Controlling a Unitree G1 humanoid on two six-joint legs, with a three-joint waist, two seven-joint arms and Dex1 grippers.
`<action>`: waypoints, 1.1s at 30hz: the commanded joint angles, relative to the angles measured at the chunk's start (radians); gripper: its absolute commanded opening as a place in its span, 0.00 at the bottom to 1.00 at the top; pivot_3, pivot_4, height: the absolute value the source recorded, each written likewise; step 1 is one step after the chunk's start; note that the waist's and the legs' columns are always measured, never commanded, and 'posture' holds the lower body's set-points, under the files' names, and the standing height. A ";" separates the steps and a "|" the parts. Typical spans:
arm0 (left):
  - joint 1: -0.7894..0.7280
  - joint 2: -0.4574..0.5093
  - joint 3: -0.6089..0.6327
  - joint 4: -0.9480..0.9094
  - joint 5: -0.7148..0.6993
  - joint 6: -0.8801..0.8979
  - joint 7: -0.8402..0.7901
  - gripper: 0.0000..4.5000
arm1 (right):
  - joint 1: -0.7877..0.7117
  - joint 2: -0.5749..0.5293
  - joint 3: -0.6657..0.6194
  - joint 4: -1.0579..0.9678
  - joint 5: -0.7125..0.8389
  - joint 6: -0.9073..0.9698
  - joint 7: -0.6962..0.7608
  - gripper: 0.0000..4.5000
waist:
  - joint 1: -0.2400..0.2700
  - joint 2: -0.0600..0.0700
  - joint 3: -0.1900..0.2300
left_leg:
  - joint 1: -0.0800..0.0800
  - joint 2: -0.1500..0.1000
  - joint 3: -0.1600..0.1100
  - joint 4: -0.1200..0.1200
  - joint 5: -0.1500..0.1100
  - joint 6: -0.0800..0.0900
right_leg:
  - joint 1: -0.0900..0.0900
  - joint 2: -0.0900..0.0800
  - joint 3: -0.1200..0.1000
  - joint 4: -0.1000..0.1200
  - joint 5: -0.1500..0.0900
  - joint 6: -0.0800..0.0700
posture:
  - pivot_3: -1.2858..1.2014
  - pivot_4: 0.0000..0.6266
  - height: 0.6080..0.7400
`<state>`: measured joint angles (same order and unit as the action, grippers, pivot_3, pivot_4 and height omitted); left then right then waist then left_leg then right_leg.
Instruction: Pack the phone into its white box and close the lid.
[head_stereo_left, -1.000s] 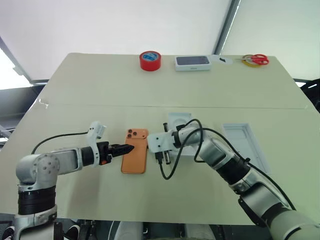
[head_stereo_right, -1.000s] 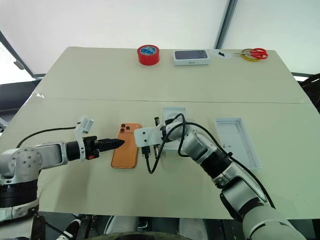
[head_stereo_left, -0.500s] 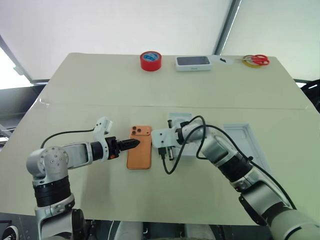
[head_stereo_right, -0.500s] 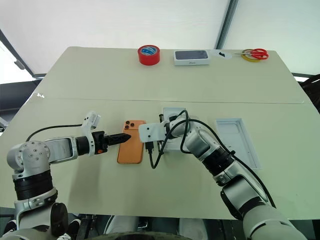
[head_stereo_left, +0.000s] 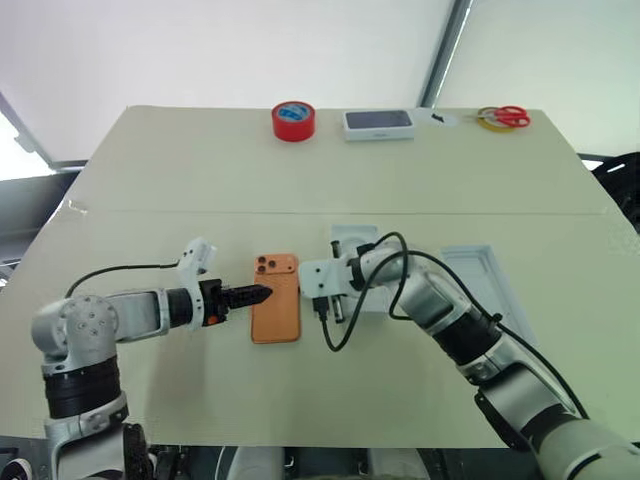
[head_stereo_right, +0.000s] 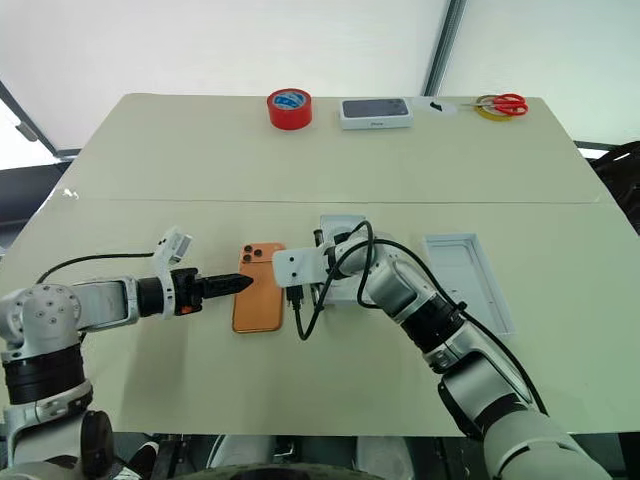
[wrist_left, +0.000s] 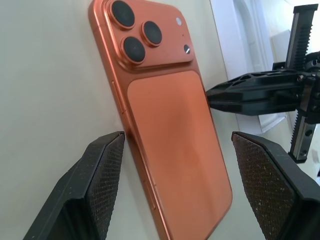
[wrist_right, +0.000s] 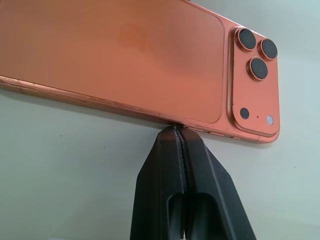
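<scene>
Bright, even daylight from the pale backdrop above; shadows on the surface (head_stereo_left: 180, 190) are faint. Head views are sharp; wrist close-ups soften toward their lower edges.

A: Where is the phone (head_stereo_left: 276, 311) placed?
B: Flat on the table (head_stereo_left: 180, 190), back up, between the left gripper (head_stereo_left: 256, 294) and the right gripper (wrist_left: 220, 95).

A: And the trays?
B: One tray (head_stereo_right: 343, 226) is set just behind the right gripper; another tray (head_stereo_right: 470, 280) is laid further right.

A: The far edge?
B: A tape roll (head_stereo_left: 293, 120), a closed box (head_stereo_left: 379, 123) and scissors (head_stereo_left: 503, 117) are lined up left to right.
</scene>
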<state>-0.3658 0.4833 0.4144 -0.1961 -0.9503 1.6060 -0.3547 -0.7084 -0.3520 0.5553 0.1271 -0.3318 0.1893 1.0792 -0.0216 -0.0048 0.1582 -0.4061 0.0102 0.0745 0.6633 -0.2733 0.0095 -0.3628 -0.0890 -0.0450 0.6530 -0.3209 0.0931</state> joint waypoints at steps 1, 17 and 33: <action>0.012 0.036 0.019 -0.006 -0.006 0.008 -0.011 0.80 | 0.003 0.008 0.017 -0.004 0.004 -0.014 -0.001 0.00 | -0.001 0.000 0.000 | 0.000 0.000 0.000 0.000 0.000 0.000 | -0.001 0.000 0.000 0.000 0.000 0.000 | 0.52 0.24 0.92; -0.033 -0.241 -0.011 0.003 0.022 0.006 0.081 0.80 | -0.003 0.012 0.011 0.009 0.004 -0.022 -0.006 0.00 | 0.016 0.000 0.000 | 0.001 -0.001 0.000 0.000 0.000 -0.001 | 0.002 -0.001 0.000 0.000 0.000 0.000 | 0.52 0.24 0.92; -0.029 -0.243 0.101 -0.005 -0.035 -0.002 0.103 0.80 | -0.009 0.014 0.000 0.027 -0.001 -0.034 -0.012 0.00 | 0.001 -0.005 0.003 | -0.002 0.001 0.001 -0.001 0.001 -0.002 | -0.002 0.002 0.000 -0.001 0.000 0.000 | 0.52 0.24 0.92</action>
<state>-0.3956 0.2262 0.4927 -0.1731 -0.9720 1.6050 -0.2412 -0.7097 -0.3453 0.5433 0.1462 -0.3384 0.1613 1.0649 -0.0209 -0.0094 0.1607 -0.4079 0.0117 0.0751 0.6622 -0.2724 0.0078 -0.3653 -0.0874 -0.0446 0.6517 -0.3208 0.0931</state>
